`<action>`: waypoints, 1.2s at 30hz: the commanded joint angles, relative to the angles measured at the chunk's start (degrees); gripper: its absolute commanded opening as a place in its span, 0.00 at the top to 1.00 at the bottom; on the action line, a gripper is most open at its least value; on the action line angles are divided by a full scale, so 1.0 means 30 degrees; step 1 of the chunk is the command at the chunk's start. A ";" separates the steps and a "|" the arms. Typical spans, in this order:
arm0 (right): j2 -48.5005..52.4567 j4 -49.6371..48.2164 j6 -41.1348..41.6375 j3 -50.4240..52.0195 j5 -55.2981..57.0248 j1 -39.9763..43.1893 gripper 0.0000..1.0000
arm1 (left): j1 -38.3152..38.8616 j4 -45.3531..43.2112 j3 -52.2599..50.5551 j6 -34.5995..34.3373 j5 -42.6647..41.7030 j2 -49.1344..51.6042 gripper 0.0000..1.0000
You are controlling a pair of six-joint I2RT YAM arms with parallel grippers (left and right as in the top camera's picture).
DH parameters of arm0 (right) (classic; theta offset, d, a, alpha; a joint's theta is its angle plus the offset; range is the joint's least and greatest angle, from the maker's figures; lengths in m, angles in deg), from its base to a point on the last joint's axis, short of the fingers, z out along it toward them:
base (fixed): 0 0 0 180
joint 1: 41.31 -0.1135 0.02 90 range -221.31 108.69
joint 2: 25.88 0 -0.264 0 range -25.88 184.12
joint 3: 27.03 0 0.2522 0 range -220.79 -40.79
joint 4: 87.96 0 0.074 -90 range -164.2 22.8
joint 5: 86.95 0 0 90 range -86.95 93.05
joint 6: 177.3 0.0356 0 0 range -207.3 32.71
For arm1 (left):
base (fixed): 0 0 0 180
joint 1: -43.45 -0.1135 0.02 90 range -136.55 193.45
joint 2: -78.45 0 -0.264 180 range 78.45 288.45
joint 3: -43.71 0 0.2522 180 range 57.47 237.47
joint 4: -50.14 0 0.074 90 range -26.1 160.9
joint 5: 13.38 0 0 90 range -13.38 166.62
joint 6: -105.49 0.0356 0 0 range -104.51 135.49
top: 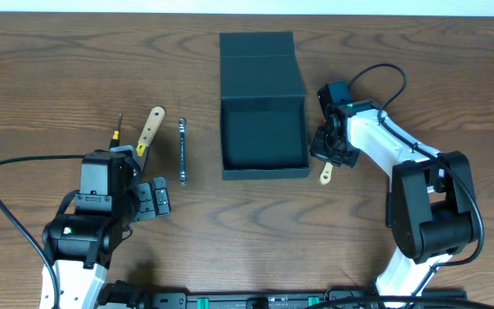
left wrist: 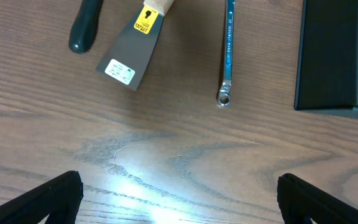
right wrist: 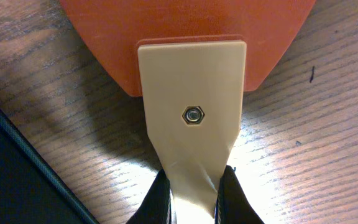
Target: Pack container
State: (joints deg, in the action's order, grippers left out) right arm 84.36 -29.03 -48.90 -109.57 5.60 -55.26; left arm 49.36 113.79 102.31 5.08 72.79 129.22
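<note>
I had the right gripper pinched shut on the narrow neck of the orange scraper, the cream handle clamped between both fingers and the blade low over the table; I could not tell whether it touched the wood. The container sat open at the middle of the table, its lid flap folded back on the far side and its inside apparently bare. The scraper was just beside its right wall, outside it. To do this step well, I judged I should lift the scraper until the blade cleared that wall, swing it left, then lower it flat onto the floor of the box rather than drop it. The grip was on a slim part of the handle, so a quick wrist turn might let the tool swivel. That wall, showing dark at the edge of the right wrist view, was the one thing in the path. The left gripper hung over bare wood with its fingers spread wide and nothing between them. Ahead of it lay a putty knife, a dark-handled screwdriver and a wrench, all left of the container and clear of the right arm's way.
</note>
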 commanded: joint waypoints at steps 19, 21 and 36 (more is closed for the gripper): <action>-0.5311 0.0488 -0.3716 -0.0066 0.3082 -0.0124 0.99 | 0.0095 0.0058 0.0401 0.0306 0.0299 0.0015 0.01; -0.6127 0.0255 -0.4779 -0.0066 0.3147 -0.0131 0.99 | 0.0095 0.0058 0.0401 0.0306 0.0299 0.0015 0.01; -0.8240 0.0313 -2.2236 -0.0080 -0.1151 -0.2419 0.99 | 0.0095 0.0066 0.0401 0.0306 0.0291 0.0015 0.01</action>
State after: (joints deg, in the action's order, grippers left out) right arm 60.82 -28.33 -102.50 -109.57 4.72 -60.25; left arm 49.36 113.81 102.31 5.08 72.79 129.22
